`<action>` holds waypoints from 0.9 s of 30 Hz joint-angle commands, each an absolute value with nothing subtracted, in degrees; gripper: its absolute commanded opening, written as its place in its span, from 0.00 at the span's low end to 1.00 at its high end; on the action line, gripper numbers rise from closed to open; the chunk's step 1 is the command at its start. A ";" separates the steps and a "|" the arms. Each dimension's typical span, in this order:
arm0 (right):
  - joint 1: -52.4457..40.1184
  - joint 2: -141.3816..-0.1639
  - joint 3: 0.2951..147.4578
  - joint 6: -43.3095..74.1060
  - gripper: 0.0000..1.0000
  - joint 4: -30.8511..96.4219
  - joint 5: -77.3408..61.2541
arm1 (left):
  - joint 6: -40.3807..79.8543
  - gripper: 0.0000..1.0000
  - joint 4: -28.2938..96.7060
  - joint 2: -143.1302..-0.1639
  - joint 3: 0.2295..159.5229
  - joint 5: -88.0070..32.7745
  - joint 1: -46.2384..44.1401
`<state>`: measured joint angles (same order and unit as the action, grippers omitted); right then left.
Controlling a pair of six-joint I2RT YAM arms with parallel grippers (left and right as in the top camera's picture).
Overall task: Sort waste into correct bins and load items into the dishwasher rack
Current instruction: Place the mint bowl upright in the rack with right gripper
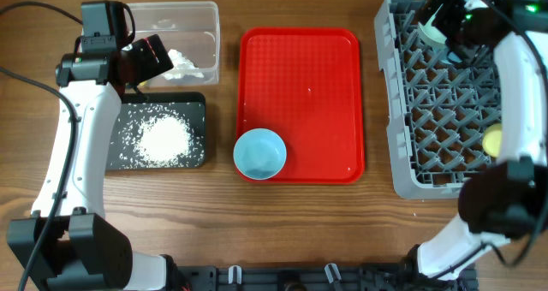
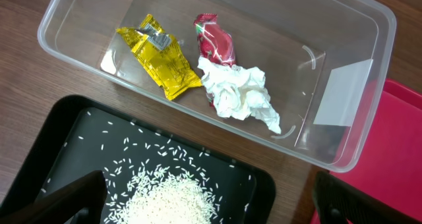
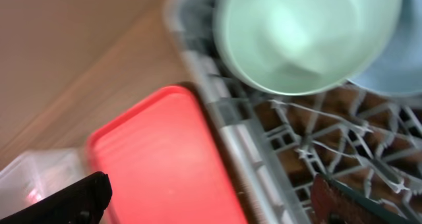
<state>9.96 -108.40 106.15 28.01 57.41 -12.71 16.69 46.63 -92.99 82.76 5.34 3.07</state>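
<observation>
rice (image 2: 173,199) on black tray (image 2: 47,151), wrappers (image 2: 160,58) in clear tub (image 2: 277,26), left end effector (image 2: 214,207) spread, right end effector (image 3: 211,204) spread above rack (image 3: 343,151)

Both arms are built of smooth white tubular links joined by bulky black joints. The left arm (image 1: 73,154) bears a boxy black camera block (image 1: 104,19) at its wrist, and thin black cables (image 1: 26,77) trail from it. The right arm (image 1: 516,86) shows small green lights (image 1: 467,17). The tool fingers (image 2: 69,199) are dark and blunt.
</observation>
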 commanded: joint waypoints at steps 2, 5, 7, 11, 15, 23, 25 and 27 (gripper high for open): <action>10.13 -113.82 105.73 37.06 1.00 54.39 -1.52 | 17.19 1.00 46.50 -91.83 82.83 6.02 3.38; 10.15 -114.24 105.65 40.32 0.95 52.82 1.69 | 17.19 1.00 46.50 -91.83 82.83 6.02 3.38; 10.13 -114.24 105.65 41.71 0.73 49.91 1.61 | 17.19 1.00 46.50 -91.83 82.83 6.02 3.38; 10.13 -116.11 103.35 42.19 0.56 49.25 1.37 | 17.19 1.00 46.50 -91.83 82.83 6.02 3.38; 10.15 -116.29 98.59 42.19 0.55 46.00 1.93 | 17.19 1.00 46.50 -91.83 82.83 6.02 3.38; 10.15 -116.57 97.36 35.59 0.15 41.36 2.11 | 17.19 1.00 46.50 -91.83 82.83 6.02 3.38; 10.13 -116.57 97.36 34.33 0.04 41.60 3.60 | 17.19 1.00 46.50 -91.83 82.83 6.02 3.38; 10.13 -116.57 97.38 32.18 0.04 41.50 3.70 | 17.19 1.00 46.50 -91.83 82.83 6.02 3.38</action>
<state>9.96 -115.57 97.73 36.05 41.47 1.87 16.69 46.63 -92.99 82.76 5.34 3.07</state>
